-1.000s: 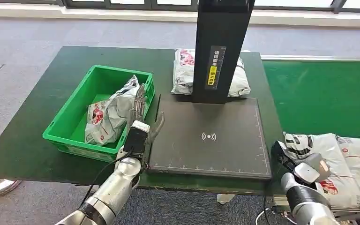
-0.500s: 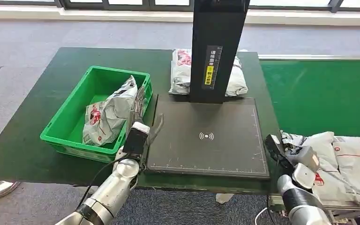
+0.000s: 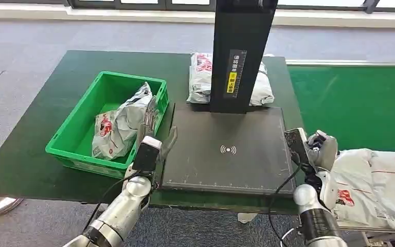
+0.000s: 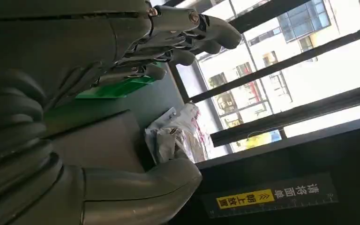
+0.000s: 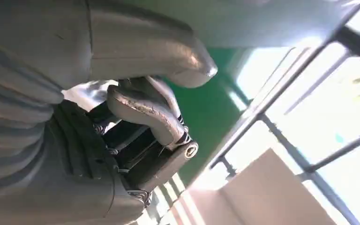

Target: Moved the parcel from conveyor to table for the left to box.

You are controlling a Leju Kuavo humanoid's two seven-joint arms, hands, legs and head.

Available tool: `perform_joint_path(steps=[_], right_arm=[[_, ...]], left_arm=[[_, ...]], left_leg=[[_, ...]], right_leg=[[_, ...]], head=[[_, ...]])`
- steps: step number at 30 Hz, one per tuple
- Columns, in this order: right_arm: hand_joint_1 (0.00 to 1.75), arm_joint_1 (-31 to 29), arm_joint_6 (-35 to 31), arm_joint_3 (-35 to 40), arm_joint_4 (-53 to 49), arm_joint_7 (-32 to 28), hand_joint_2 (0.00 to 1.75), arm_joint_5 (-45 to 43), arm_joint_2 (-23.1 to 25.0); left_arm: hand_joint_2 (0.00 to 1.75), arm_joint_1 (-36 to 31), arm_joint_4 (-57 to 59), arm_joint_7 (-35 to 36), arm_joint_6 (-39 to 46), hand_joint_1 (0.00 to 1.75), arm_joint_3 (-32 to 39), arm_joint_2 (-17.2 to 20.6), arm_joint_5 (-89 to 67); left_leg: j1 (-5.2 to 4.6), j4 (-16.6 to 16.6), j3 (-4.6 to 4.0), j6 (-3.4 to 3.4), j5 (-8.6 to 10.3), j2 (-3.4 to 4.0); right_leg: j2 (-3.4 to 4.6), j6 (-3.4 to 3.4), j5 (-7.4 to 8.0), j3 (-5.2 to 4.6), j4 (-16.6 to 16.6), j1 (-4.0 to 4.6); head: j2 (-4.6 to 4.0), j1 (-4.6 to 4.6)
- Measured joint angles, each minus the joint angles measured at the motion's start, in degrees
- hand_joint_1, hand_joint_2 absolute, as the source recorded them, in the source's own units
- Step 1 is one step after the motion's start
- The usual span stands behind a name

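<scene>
The right hand [image 3: 323,150] is empty, near a soft, crinkly plastic parcel [image 3: 370,182] on the green conveyor [image 3: 355,103] beside the table's right edge [image 3: 294,110]. It looks light and slippery, best bunched by its loose end. The left hand [image 3: 153,135] hovers, fingers spread, by the bin [image 3: 77,131].

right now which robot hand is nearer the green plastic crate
Left. The left robot hand hovers right beside the green plastic crate, at its near right corner. The right robot hand is across the scanner pad, holding nothing.
</scene>
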Motion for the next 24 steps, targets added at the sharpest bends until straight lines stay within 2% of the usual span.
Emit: perform_joint_path(steps=[6, 7, 8, 10, 11, 13, 15, 24], right_arm=[[1.75, -1.05, 2.75, 7.25, -5.3, -0.48, 1.75, -3.58, 1.05], [0.44, -1.28, 2.79, 8.0, -5.7, -0.46, 1.75, -3.87, 1.14], [0.0, -1.63, 3.19, 8.72, -5.92, -0.15, 1.75, -3.8, 1.18], [0.0, -2.6, 4.35, 10.1, -5.87, 3.05, 1.75, -1.69, 1.2], [0.0, -3.52, 4.19, 11.34, -5.48, 7.49, 0.0, 2.11, 1.18], [0.0, -4.65, 2.48, 12.48, -4.05, 13.45, 0.0, 7.01, 0.98], [0.0, -4.54, 0.5, 12.5, -2.47, 16.7, 0.0, 9.86, 0.48], [0.0, -0.05, 0.28, 9.0, 0.62, 19.98, 0.0, 16.38, -1.68]], left_arm=[[1.75, -0.15, 0.24, -0.31, -0.11, 0.0, 0.0, -0.07, 0.39], [1.75, -0.18, 0.31, -0.35, -0.11, 0.0, 0.0, -0.09, 0.52], [1.75, -0.22, 0.42, -0.39, -0.22, 0.0, 0.0, -0.07, 0.85], [1.75, -0.4, 0.66, -0.39, -0.57, 0.0, 0.0, -0.09, 1.11], [1.75, -0.55, 0.83, -0.37, -0.59, 0.0, 0.0, -0.22, 1.38], [1.75, -0.73, 1.07, -0.26, -0.41, 0.0, -0.02, -0.37, 1.38], [1.75, -0.73, 1.14, 0.09, -0.07, 0.0, -0.07, -0.42, 1.38], [1.75, -0.69, 1.11, 0.77, -0.04, 0.0, -0.07, -0.33, 1.44]], left_leg=[[-0.01, 0.01, 0.0, 0.03, 0.02, -0.01], [-0.01, 0.01, -0.01, 0.03, 0.03, -0.01], [-0.01, 0.01, -0.01, 0.03, 0.03, -0.01], [-0.02, 0.01, -0.01, 0.03, 0.03, 0.0], [-0.02, 0.01, 0.0, 0.03, 0.03, 0.0], [-0.02, 0.03, 0.02, 0.03, 0.03, -0.01], [-0.01, 0.03, 0.01, 0.03, 0.03, -0.05], [-0.03, 0.03, -0.1, 0.02, -0.02, -0.06]], right_leg=[[-0.02, 0.0, 0.0, 0.0, -0.01, -0.01], [-0.03, 0.0, 0.0, 0.01, -0.01, -0.01], [-0.03, 0.0, 0.01, 0.01, -0.01, -0.01], [-0.01, 0.0, 0.01, 0.0, -0.01, -0.01], [-0.01, 0.0, 0.01, -0.01, -0.02, -0.01], [-0.02, 0.0, 0.01, -0.02, -0.03, -0.01], [-0.05, 0.0, 0.0, -0.02, -0.04, -0.01], [-0.04, 0.04, -0.02, -0.12, -0.06, -0.03]], head=[[0.0, 0.0], [0.0, 0.0], [0.0, 0.0], [0.0, 0.0], [0.0, -0.02], [0.0, 0.0], [0.0, -0.02], [0.0, 0.0]])
